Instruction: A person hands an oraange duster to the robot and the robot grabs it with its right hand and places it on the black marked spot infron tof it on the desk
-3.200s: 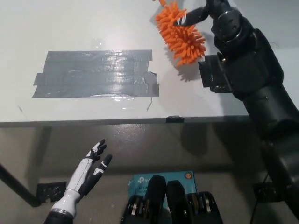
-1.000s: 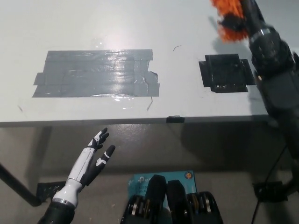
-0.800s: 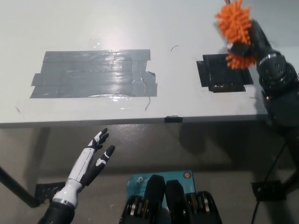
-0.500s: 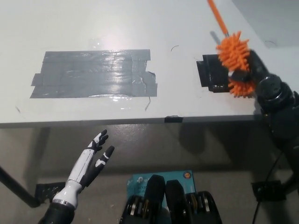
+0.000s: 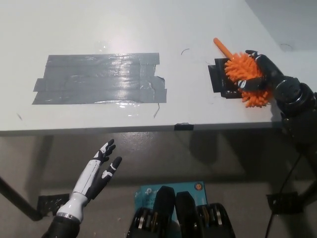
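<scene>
Duster (image 5: pixel 246 79): orange, bristly head with an orange handle stub projecting up and away from the right hand (image 5: pixel 263 69). The black right hand is closed around the head from its far side, fingers wrapped into the bristles; the duster is held, not released. Beneath the hand lies the black mark (image 5: pixel 223 79), a patch of dark tape on the white worktop (image 5: pixel 124 25). The head covers the mark's right part and overhangs its right edge; whether the bristles touch the worktop cannot be told. Well away on the hand's other side lies a larger grey tape patch (image 5: pixel 101 78), which plays no part here. The white left hand (image 5: pixel 99 171) rests below the worktop edge, fingers spread, holding nothing.

Risks, as judged: the head sits off-centre toward the hand, so opening now may leave the duster half off the mark. The soft bristles may cling to the fingers and drag the duster along on withdrawal. The mark is also near the worktop's front edge, so a roll could carry the duster off.
</scene>
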`<action>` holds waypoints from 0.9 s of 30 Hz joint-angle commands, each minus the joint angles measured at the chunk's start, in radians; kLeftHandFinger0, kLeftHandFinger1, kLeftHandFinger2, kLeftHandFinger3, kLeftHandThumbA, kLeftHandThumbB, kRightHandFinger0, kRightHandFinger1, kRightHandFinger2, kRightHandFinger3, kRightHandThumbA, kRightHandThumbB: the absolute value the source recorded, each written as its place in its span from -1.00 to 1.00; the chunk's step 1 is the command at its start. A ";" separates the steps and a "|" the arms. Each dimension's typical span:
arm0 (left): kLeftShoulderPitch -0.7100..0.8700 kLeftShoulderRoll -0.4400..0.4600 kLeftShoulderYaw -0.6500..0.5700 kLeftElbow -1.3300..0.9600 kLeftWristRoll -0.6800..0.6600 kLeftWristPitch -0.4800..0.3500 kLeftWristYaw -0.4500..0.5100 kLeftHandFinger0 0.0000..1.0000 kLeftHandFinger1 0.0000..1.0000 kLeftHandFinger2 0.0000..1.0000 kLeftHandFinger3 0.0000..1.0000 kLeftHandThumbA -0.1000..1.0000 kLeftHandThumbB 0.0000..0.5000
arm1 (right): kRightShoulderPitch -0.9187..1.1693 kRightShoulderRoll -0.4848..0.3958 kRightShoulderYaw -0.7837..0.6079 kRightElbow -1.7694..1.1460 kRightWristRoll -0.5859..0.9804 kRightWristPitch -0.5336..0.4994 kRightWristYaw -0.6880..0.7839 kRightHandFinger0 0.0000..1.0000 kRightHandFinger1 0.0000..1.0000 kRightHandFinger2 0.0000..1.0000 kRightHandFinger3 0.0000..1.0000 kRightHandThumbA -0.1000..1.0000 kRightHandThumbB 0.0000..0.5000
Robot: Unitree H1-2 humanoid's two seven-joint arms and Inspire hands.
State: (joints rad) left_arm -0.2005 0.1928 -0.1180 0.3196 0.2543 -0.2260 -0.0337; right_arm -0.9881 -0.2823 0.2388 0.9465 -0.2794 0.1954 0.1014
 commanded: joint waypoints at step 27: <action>-0.026 0.003 -0.004 -0.009 0.007 -0.031 0.006 1.00 1.00 1.00 1.00 0.85 -0.53 | 0.312 -0.021 -0.272 -1.395 -0.057 0.124 -0.130 1.00 1.00 1.00 1.00 0.50 0.05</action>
State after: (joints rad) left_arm -0.1992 0.1919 -0.1203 0.3283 0.2544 -0.2332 -0.0343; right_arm -0.8379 -0.3097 0.0000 0.1798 -0.3097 0.2357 -0.0635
